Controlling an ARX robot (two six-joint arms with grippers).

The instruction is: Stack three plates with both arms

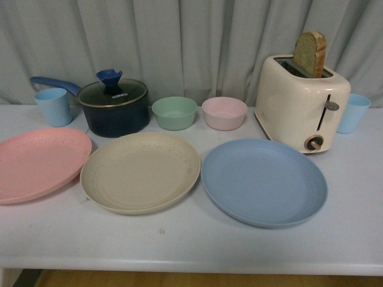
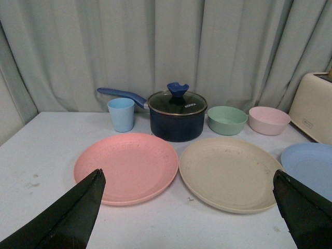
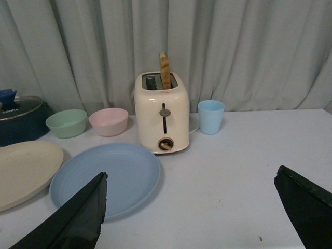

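Observation:
Three plates lie side by side on the white table in the front view: the pink plate at the left, the beige plate in the middle, the blue plate at the right. Neither arm shows in the front view. My left gripper is open and empty, held above the table short of the pink plate and beige plate. My right gripper is open and empty, with the blue plate by one fingertip.
Behind the plates stand a blue cup, a dark pot with a glass lid, a green bowl, a pink bowl, a cream toaster holding a bread slice, and another blue cup. A grey curtain hangs behind.

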